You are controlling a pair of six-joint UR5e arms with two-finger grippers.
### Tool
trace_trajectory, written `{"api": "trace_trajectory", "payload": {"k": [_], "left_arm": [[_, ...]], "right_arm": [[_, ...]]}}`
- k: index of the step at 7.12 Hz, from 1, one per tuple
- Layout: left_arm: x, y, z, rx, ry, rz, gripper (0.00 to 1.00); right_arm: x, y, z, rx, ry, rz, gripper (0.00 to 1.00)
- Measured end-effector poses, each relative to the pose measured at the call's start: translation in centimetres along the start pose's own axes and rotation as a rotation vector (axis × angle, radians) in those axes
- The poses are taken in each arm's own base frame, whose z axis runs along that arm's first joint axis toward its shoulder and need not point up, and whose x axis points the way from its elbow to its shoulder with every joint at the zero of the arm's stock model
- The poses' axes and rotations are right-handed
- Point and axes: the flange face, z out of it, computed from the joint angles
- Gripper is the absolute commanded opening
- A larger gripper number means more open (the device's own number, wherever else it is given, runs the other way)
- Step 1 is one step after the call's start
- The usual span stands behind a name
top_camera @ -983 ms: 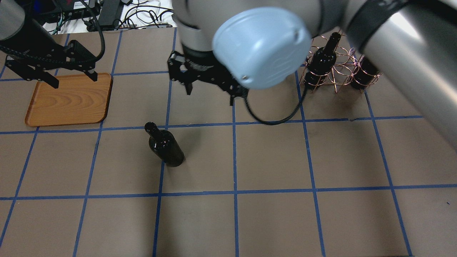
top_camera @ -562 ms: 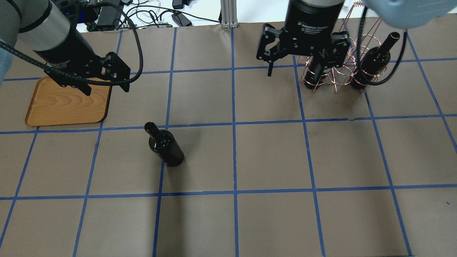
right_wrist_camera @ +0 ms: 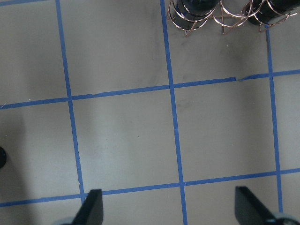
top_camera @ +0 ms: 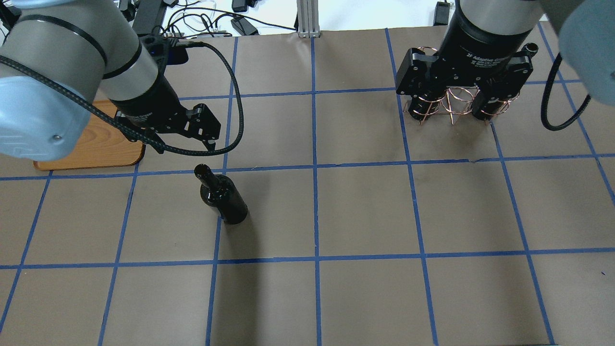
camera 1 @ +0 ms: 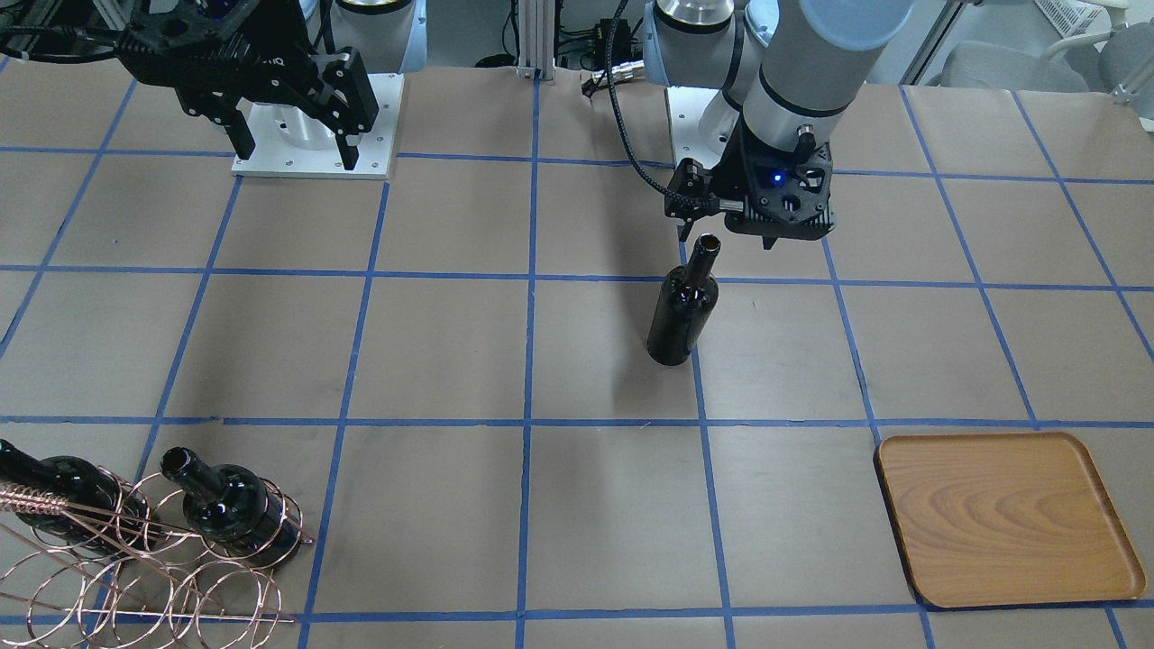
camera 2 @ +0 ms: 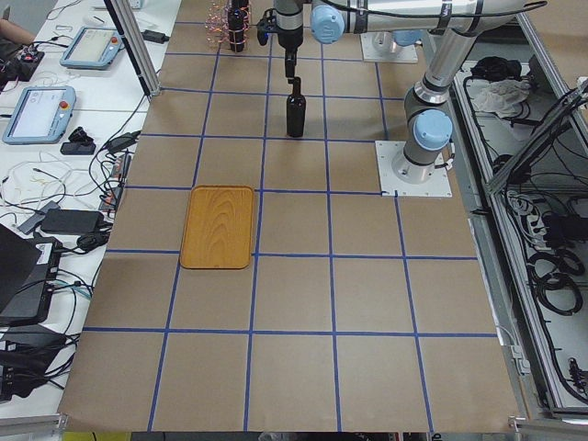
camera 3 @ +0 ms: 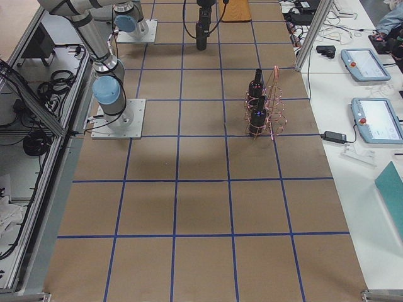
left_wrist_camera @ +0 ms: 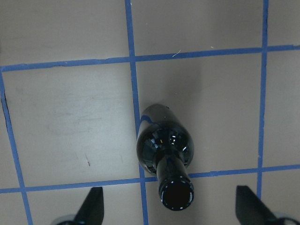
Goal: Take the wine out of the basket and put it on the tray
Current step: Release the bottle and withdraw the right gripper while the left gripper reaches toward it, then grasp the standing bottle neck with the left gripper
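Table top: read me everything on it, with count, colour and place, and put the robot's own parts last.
table: one, brown with a blue tape grid, under everything
standing wine bottle: one, near-black, upright on the bare table near the middle
racked wine bottles: two, near-black, side by side in the rack
wire rack: one, rose-gold copper, on the far side of the table from the robot, to its right
wooden tray: one, orange-brown, on the far side to the robot's left, nothing on it
left gripper: one, black, jaws open, above the standing bottle's neck
right gripper: one, black, jaws open, raised on the rack's side, holding nothing
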Motion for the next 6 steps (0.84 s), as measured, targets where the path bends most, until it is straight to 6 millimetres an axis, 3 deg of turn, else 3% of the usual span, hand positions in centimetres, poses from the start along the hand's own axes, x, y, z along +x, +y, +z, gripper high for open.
{"api": "trace_trajectory", "payload": {"k": [3,5,6], "left_arm": [[0.5,0.5,3.3,-0.035,-0.013,0.01,0.92],[0.7,0.5,4.3,-0.055,-0.008,0.011,0.67],[0.7,0.5,4.5,-0.059,-0.007,0.012,0.41]], "right_arm": [[-0.1,-0.1,-0.3,0.029,-0.008,-0.008,1.0],[-0.1,-1.1,-1.4,0.1,-0.024,-0.007,1.0],[-0.2,-2.5,-2.1,0.126,-0.032,-0.003,1.0]]}}
